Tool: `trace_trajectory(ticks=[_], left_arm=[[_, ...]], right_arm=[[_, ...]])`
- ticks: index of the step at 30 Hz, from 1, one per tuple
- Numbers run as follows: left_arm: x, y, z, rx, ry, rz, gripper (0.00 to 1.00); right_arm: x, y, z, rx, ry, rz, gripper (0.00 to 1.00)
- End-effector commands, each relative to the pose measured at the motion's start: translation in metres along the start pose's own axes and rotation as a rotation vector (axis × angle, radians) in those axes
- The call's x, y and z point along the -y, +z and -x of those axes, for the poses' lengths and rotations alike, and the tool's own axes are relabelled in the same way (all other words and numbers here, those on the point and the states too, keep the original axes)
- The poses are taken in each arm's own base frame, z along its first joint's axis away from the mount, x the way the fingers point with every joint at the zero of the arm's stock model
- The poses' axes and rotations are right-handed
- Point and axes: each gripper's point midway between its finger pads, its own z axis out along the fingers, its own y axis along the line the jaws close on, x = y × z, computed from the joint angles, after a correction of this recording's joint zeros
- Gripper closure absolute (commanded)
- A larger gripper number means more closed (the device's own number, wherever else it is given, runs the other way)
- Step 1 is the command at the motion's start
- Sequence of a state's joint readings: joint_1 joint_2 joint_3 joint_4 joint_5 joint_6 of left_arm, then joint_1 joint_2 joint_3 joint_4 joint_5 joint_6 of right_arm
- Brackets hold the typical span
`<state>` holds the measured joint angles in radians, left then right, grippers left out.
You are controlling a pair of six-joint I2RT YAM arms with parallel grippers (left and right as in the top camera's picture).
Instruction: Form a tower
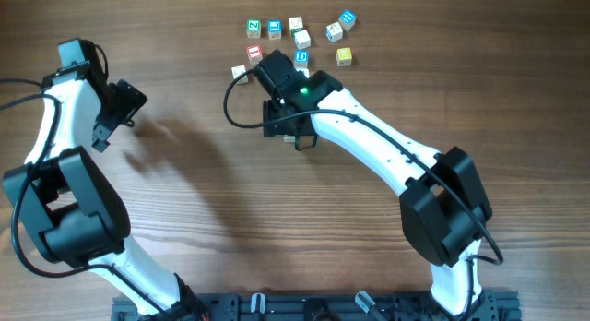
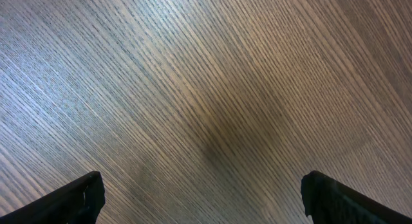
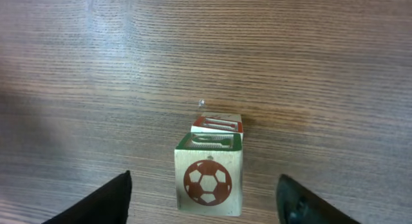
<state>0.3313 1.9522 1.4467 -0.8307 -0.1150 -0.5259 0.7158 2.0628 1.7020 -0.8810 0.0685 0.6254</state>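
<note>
The right claw (image 3: pixel 205 179) is spread wide, its fingers (image 3: pixel 111 205) clear of the ball cube (image 3: pixel 207 185) between them; nothing is held. The left claw (image 2: pixel 203 188) is spread fully above the table (image 2: pixel 193 69). Only finger ends are seen; from overhead the ball cube is hidden by the arm. It is pale wood, green-lettered on top, a red-brown football on its near face, set on a red cube (image 3: pixel 217 123).

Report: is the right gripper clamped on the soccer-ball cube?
No, the right gripper is open, fingers clear of the soccer-ball cube on both sides.
</note>
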Motion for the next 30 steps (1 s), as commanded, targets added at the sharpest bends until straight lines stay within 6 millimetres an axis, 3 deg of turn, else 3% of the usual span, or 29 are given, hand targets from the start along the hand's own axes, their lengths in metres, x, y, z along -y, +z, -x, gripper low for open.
trace_trajectory(ticks=[1, 5, 8, 10, 13, 15, 19, 22, 24, 27, 30], left_arm=[[0.000, -0.010, 0.008, 0.031, -0.010, -0.008, 0.00], [0.000, -0.010, 0.008, 0.031, -0.010, -0.008, 0.00], [0.000, -0.010, 0.008, 0.031, -0.010, -0.008, 0.00], [0.000, -0.010, 0.008, 0.031, -0.010, -0.008, 0.00], [0.000, -0.010, 0.008, 0.031, -0.010, -0.008, 0.00], [0.000, -0.010, 0.008, 0.031, -0.010, -0.008, 0.00], [0.000, -0.010, 0.008, 0.031, -0.010, -0.008, 0.00], [0.000, -0.010, 0.008, 0.031, -0.010, -0.008, 0.00], [0.000, -0.010, 0.008, 0.031, -0.010, -0.008, 0.00], [0.000, -0.010, 0.008, 0.031, -0.010, -0.008, 0.00], [0.000, -0.010, 0.008, 0.031, -0.010, -0.008, 0.00]], right_arm=[[0.006, 0.008, -0.002, -0.004, 0.009, -0.030, 0.14], [-0.007, 0.000, -0.004, -0.056, 0.023, 0.055, 0.12], [-0.005, -0.036, 0.023, -0.034, 0.055, 0.073, 0.09], [0.002, -0.076, 0.044, -0.011, 0.087, 0.078, 0.07], [0.010, -0.119, 0.058, -0.003, 0.101, 0.116, 0.01], [0.008, -0.137, 0.060, -0.020, 0.080, 0.181, 0.01], [0.027, -0.133, 0.055, -0.070, 0.090, 0.147, 0.00], [0.029, -0.126, 0.052, -0.090, 0.067, 0.131, 0.01], [0.024, -0.120, 0.052, -0.089, 0.056, 0.124, 0.00], [0.016, -0.117, 0.072, 0.006, 0.015, 0.130, 0.00], [-0.010, -0.122, 0.075, 0.000, -0.003, 0.271, 0.00]])
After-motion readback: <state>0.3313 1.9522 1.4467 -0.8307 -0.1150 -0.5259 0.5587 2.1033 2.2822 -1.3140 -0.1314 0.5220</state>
